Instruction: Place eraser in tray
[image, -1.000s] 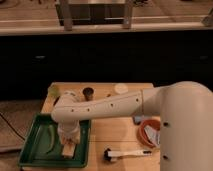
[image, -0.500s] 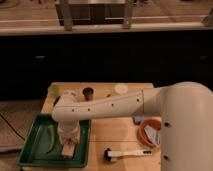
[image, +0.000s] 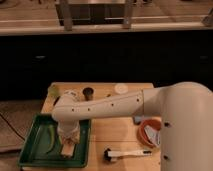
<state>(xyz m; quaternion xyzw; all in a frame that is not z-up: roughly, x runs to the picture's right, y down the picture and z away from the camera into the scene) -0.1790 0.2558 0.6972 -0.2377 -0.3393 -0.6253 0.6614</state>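
The dark green tray (image: 31, 150) lies at the front left of the wooden table. My white arm reaches from the right across the table, and my gripper (image: 68, 144) points down inside the tray's right half. The tan eraser (image: 67, 149) shows right at the gripper's tip, at or just above the tray floor. I cannot tell whether it rests on the tray or is held. A curved green object (image: 51, 140) lies in the tray to the left of the gripper.
A white-handled tool with a black head (image: 127, 153) lies right of the tray. An orange bowl (image: 148, 131) with a blue item (image: 153, 142) stands further right, partly behind my arm. A small dark cup (image: 88, 92) and a white disc (image: 121, 88) sit at the back.
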